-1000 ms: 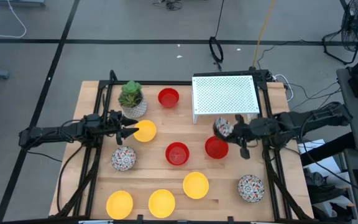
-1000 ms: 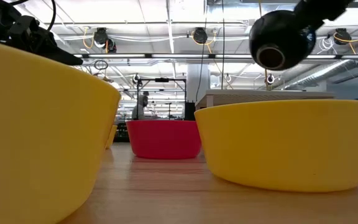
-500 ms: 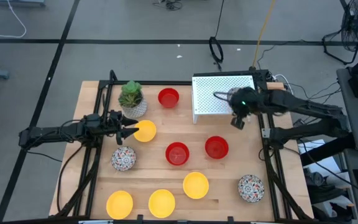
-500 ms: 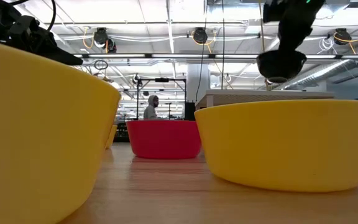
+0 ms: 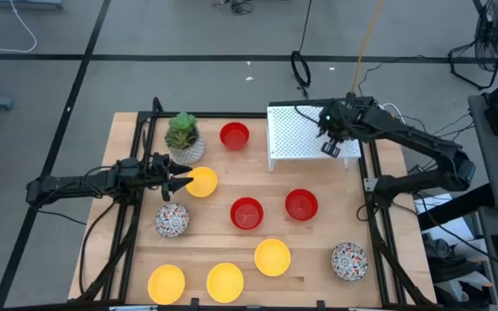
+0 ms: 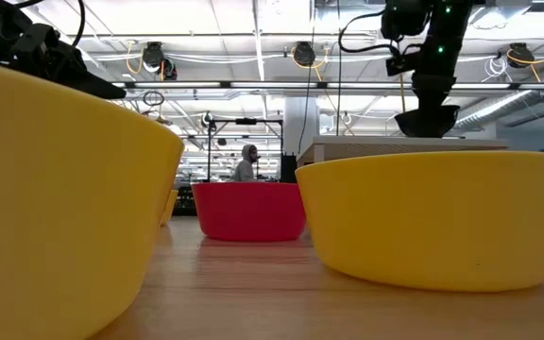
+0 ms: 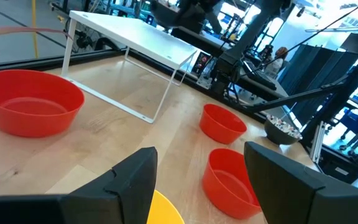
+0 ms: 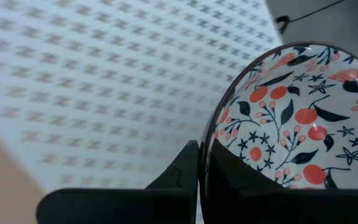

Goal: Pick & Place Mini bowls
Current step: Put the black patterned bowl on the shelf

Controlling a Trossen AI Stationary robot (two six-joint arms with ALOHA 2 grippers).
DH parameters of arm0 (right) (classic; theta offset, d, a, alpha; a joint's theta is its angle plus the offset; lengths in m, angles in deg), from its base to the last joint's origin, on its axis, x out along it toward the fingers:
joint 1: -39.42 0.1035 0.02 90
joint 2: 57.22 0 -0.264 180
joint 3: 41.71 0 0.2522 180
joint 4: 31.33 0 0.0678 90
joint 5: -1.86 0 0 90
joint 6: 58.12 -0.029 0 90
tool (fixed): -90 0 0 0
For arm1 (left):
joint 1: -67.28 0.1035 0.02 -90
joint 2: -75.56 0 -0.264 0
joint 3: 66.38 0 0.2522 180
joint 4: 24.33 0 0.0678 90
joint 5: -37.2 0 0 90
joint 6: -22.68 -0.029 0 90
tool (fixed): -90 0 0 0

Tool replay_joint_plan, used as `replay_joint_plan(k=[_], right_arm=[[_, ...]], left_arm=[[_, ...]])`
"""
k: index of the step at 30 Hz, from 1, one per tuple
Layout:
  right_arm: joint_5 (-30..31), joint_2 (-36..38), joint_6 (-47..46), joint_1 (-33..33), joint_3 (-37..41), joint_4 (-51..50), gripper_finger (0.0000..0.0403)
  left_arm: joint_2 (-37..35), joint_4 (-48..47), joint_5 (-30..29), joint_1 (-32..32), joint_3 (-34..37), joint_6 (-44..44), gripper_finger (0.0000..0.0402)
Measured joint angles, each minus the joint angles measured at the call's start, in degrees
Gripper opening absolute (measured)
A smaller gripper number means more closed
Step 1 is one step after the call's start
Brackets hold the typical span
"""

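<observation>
I'm gripping a patterned mini bowl [image 8: 303,118] by its rim with my right fingers [image 8: 197,168], one finger inside the wall and one outside, closed thin on the edge. In the high view my right gripper [image 5: 330,138] is hovering over the white perforated rack [image 5: 296,130] at about 1 o'clock on the worktop [image 5: 137,250]. From the low view the bowl is hanging just above the rack top; I can't tell if it's touching.

Handling guess: the bowl is looking rigid and glossy, likely ceramic or hard melamine, so slippery and chip-prone. A rim pinch is the only real hold, and it'll be tilting if the grip is loose, so I'm setting it down flat and easy.

My left gripper [image 7: 197,180] is waiting at 9 o'clock, fingers spread wide and empty, right beside a yellow bowl [image 5: 202,182].

Other bowls are sitting on the worktop:
- red ones at 12 o'clock [image 5: 234,136] and centre [image 5: 246,213], [image 5: 301,206]
- yellow ones along 6 o'clock [image 5: 167,282], [image 5: 225,281], [image 5: 272,257]
- patterned ones at 8 o'clock [image 5: 172,220] and 5 o'clock [image 5: 349,260]

A potted plant [image 5: 182,138] is standing at 11 o'clock.
</observation>
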Motion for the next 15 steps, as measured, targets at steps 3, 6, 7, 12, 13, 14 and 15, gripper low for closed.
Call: replay_joint_plan(k=[3,6,7,12,13,14,15], right_arm=[[0.77,-0.55,1.55,-1.59,-0.02,1.59,0.0008],[0.5,-1.36,2.63,-3.2,0.0,1.74,0.0008],[0.52,-1.7,2.81,-3.59,0.0,1.96,0.0008],[-3.56,-3.23,3.05,-4.33,0.0,4.74,0.0008],[-4.56,-3.56,2.88,-4.26,0.0,5.71,0.0008],[-5.32,-3.94,2.62,-4.13,0.0,6.67,0.0008],[-5.44,-4.34,2.21,-3.78,0.0,7.59,0.0008]], left_arm=[[0.01,0.0,0.01,0.01,0.0,0.0,0.0244],[0.01,0.0,0.01,-0.01,0.0,0.0,0.0244],[0.0,0.0,0.0,0.01,0.0,0.0,0.0244],[-0.01,0.0,0.01,-0.01,0.0,0.0,0.0244],[0.0,0.0,-0.01,0.0,0.0,0.0,0.0244],[0.01,0.0,0.01,0.01,0.0,0.0,0.0244],[0.01,0.0,0.01,-0.01,0.0,0.0,0.0244]])
